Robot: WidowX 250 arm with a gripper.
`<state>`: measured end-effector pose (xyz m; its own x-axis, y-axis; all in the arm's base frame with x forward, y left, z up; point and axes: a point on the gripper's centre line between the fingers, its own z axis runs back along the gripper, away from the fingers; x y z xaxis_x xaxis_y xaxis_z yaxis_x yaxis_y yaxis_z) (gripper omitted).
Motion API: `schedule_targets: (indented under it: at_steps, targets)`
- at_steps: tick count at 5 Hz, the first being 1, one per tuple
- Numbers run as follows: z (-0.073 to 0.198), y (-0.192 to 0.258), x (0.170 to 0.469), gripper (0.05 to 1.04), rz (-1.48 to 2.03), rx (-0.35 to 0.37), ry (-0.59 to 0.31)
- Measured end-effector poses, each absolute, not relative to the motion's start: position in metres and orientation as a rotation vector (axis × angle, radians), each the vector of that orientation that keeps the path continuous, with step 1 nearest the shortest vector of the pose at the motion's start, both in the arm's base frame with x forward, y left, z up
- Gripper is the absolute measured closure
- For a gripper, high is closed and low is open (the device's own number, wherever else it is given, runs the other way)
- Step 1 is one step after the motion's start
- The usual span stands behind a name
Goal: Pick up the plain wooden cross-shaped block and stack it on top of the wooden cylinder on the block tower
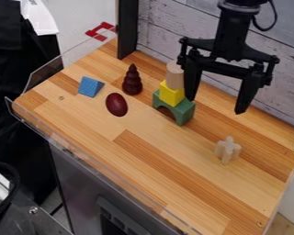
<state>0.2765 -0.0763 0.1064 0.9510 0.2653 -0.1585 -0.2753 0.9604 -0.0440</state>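
Observation:
The gripper [214,105] hangs open over the back right of the wooden top, nothing between its fingers. Its left finger is close to the right side of a stack: a green arch block [183,112] at the bottom, a yellow block [172,93] on it, and a light wooden cylinder [175,75] on top. Left of the stack stands a dark brown tiered piece [132,81], with a dark red egg-shaped piece [117,104] lying in front of it. A blue triangular block [90,86] lies farther left. A pale wooden cross-shaped piece [228,150] stands to the right, below the gripper.
The wooden top [143,160] has a clear plastic guard [63,69] along its left edge. A black post [127,28] rises at the back left, and a whitish plank wall [168,27] runs behind the top.

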Motion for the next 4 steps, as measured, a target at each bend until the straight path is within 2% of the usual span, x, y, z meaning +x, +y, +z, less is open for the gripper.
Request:
schedule_targets:
  at_steps: [1,2,4]
  targets:
    - [0.096,-0.076,0.273,0.085,0.281,-0.055,0.191]
    - [0.091,-0.081,0.283,0.085,0.383,-0.076,0.162]
    - [0.067,-0.1,0.3,0.085,0.315,-0.072,0.172]
